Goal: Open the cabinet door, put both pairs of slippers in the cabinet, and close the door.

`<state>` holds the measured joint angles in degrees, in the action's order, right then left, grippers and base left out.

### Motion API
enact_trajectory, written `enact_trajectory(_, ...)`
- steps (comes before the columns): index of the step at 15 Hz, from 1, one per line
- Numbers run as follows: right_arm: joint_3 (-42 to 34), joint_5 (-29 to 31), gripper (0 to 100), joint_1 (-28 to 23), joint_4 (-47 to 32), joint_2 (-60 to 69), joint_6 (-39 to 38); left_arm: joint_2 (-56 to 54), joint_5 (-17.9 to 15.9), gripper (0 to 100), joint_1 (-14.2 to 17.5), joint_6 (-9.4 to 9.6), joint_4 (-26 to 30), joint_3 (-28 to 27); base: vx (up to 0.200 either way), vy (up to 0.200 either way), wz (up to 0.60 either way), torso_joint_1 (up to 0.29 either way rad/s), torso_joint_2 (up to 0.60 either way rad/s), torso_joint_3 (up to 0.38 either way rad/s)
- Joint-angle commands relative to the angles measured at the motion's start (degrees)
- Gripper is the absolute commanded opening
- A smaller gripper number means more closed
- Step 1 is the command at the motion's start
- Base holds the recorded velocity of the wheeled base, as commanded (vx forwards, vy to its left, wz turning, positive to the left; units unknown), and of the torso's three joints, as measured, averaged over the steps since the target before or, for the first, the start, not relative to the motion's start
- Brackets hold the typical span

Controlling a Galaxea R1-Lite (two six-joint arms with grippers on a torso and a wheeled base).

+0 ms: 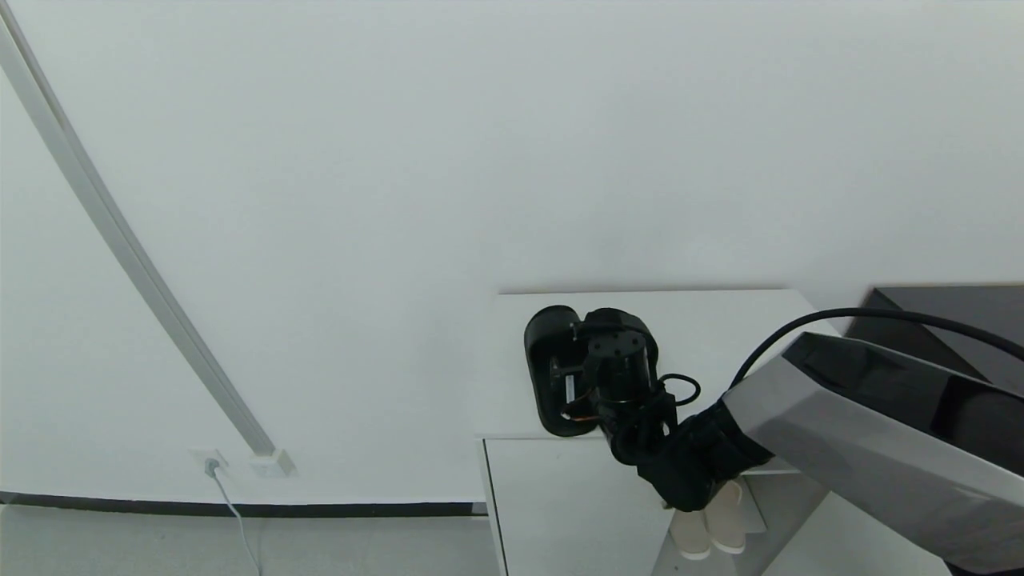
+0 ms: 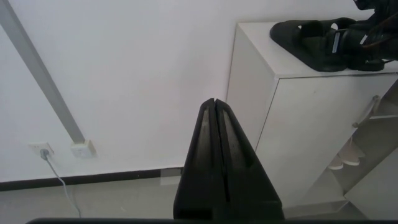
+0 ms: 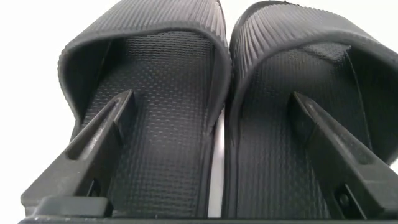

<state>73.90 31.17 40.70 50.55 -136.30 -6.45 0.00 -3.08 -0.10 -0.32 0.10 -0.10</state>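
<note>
Black slippers (image 3: pixel 174 112), ribbed straps and dimpled insoles, each hold one finger of the released right gripper (image 3: pixel 212 94); left gripper (image 2: pixel 215 103) clenched.

Indoor room, looks like a home entryway corner; can't tell a real home from a mock-up. Evidence: white shoe cabinet (image 1: pixel 560 496) against a plain white wall (image 1: pixel 400 200), black slippers (image 1: pixel 552 368) on top, pale slippers (image 1: pixel 712 528) on a shelf inside. Low wall socket (image 1: pixel 210 462) with a plugged-in cable (image 1: pixel 236 516), grey cable duct (image 1: pixel 120 232) running up the wall, black skirting (image 1: pixel 320 509), grey floor (image 1: pixel 120 544).
</note>
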Motion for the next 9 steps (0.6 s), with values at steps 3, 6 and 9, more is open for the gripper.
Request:
enact_trajectory(3, 1.3, 0.0, 0, -0.6, -0.5, -1.1, -0.1, 0.1, 0.0, 0, 0.0, -0.03, 0.0, 0.0, 0.0, 0.0, 0.0, 0.0, 0.0, 0.0)
enact_trajectory(6, 1.2, 0.0, 0, -0.6, -0.5, -1.0, -0.1, 0.1, 0.0, 0, 0.0, -0.03, 0.0, 0.0, 0.0, 0.0, 0.0, 0.0, 0.0, 0.0)
enact_trajectory(9, 0.6, 0.0, 0, -0.6, -0.3, 1.0, -0.2, 0.1, 0.0, 0, 0.0, -0.03, 0.0, 0.0, 0.0, 0.0, 0.0, 0.0, 0.0, 0.0)
